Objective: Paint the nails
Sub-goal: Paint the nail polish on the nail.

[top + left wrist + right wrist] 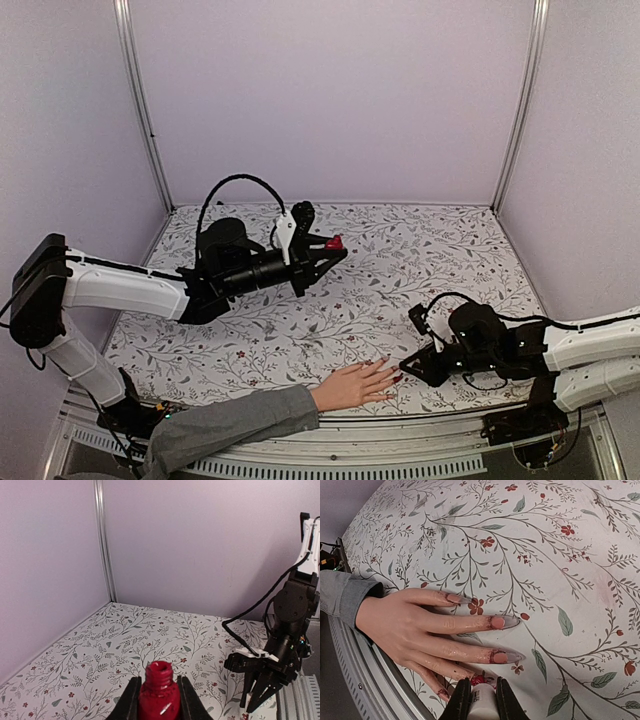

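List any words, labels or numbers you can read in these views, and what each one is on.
No text here can be read.
White cap in the right gripper: a few small dark marks, too small and blurred to read.
Red bottle in the left gripper: no label shows.
Tablecloth: leaf and flower print only, no words.

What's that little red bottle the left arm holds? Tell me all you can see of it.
The red bottle is small, glossy and glass-like, deep red, with a threaded neck and open mouth, no cap. It stands mouth-up, clamped on both sides by the left gripper's black fingers, raised over the flowered table.
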Tool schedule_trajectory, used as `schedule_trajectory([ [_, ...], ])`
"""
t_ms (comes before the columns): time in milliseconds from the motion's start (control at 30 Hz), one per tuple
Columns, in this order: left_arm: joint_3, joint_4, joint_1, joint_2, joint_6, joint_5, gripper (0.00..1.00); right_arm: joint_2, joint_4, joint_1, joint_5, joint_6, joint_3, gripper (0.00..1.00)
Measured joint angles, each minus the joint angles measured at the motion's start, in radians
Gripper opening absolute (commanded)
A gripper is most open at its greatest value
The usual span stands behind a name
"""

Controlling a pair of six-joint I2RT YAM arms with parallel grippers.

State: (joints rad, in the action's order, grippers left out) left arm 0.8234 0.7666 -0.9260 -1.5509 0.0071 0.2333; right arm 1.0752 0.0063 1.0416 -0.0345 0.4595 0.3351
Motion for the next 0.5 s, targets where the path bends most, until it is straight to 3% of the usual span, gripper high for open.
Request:
schedule_trajectory([
  [500, 0.000, 0.001, 0.000, 0.000, 0.000, -0.001, 0.00, -0.016, -0.047, 0.001, 0.057, 0.021, 0.000, 0.00],
])
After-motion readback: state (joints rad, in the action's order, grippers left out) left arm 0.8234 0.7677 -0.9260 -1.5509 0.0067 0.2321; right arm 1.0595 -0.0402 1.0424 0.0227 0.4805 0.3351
